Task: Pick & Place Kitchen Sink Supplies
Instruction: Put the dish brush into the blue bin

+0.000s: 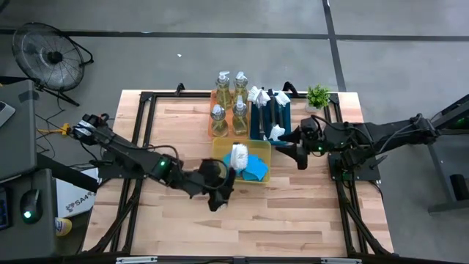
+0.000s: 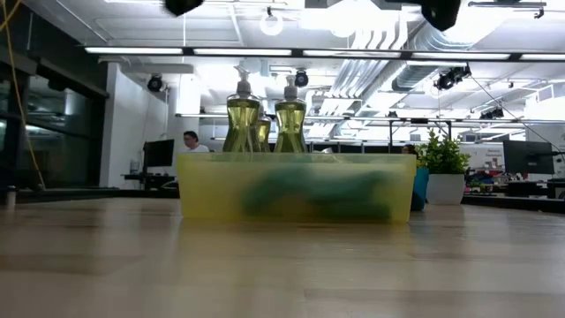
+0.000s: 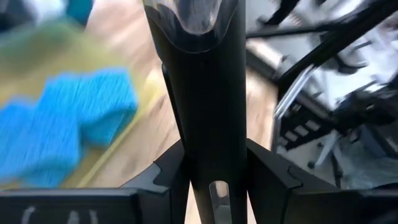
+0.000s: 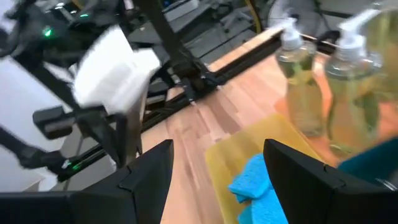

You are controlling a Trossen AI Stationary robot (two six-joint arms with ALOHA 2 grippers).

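Observation:
My left gripper (image 1: 218, 185) stands near the table's middle, shut on a black-handled dish brush whose white head (image 1: 238, 155) hovers over the yellow tray (image 1: 220, 149). Blue cloths lie in that tray. Several soap bottles (image 1: 228, 103) stand on the orange tray (image 1: 212, 110) behind it, and more brushes (image 1: 270, 110) lie in the teal tray (image 1: 256, 132). My right gripper (image 1: 300, 155) hangs open just right of the yellow tray, with nothing between its fingers (image 4: 149, 180). My left gripper pinches the brush's black handle (image 3: 208, 143) between its two fingers (image 3: 169, 177). The handle runs forward along the fingers. They come from the table's left, slanting a little down. The brush is lifted clear, and its white head (image 4: 115, 68) stands in the air above the yellow tray's left end.
A small green potted plant (image 1: 319, 96) stands at the far right corner. A black frame (image 1: 146, 132) runs around the tabletop's edges. Bare wood (image 1: 242, 227) lies between the trays and the near edge. A fan (image 1: 51, 55) stands on the floor at the far left.

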